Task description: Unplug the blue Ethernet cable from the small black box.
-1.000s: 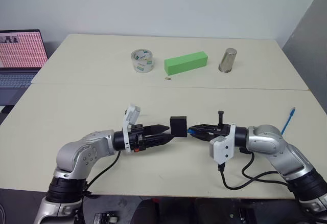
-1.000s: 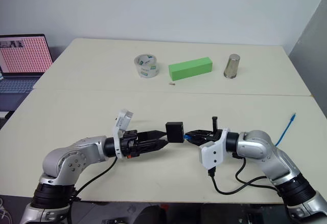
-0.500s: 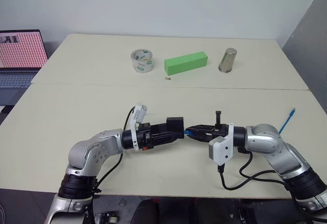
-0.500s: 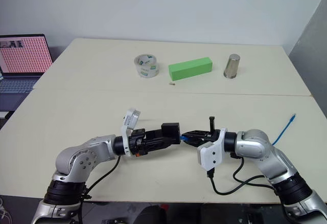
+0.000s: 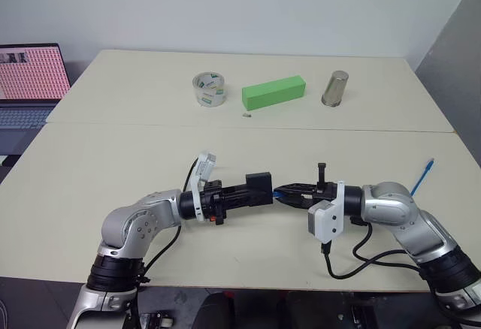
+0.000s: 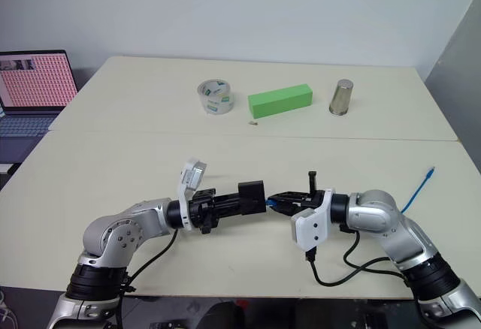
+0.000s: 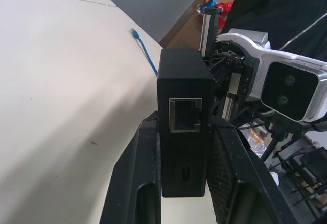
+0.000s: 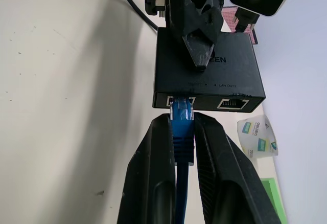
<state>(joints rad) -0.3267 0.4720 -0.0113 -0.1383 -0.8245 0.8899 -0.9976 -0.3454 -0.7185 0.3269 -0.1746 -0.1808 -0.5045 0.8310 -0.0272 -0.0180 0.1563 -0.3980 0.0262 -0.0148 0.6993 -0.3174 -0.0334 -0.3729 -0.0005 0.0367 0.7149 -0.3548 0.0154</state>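
Left gripper (image 5: 252, 191) clamped the small matte black box (image 5: 260, 184); right gripper (image 8: 180, 132) pinched the bright-blue Ethernet cable (image 8: 182, 132) plug beside the box, still seated. Pull-out pending.

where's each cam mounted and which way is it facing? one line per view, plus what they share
Head stereo pair: forward and down over the table; both arms show, left gripper and right gripper meeting at the small black box.
Left wrist: along its fingers clamping the box.
Right wrist: along its fingers pinching the blue Ethernet cable, still plugged in.
Shared: all views show the box.
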